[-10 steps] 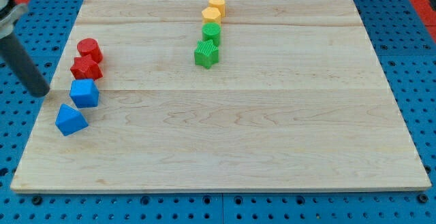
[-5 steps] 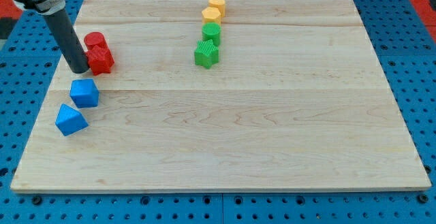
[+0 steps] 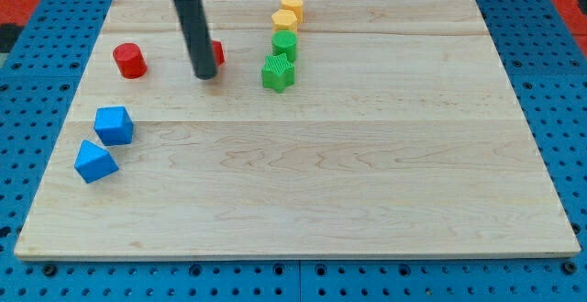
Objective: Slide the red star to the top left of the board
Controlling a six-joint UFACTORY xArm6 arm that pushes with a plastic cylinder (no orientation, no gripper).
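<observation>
The red star [image 3: 216, 52] is sitting mostly hidden behind my tip [image 3: 206, 75] (no pincer is showing), between the red cylinder [image 3: 129, 61] and the green star [image 3: 278, 72], upper counter [image 3: 367, 183].

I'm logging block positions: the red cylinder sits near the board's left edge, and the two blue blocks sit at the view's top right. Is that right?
Not quite. The camera view shows the two blue blocks, one and the other, at the view's lower left, below the red cylinder, not at the top right. The red cylinder does sit near the left edge of the board.
</observation>
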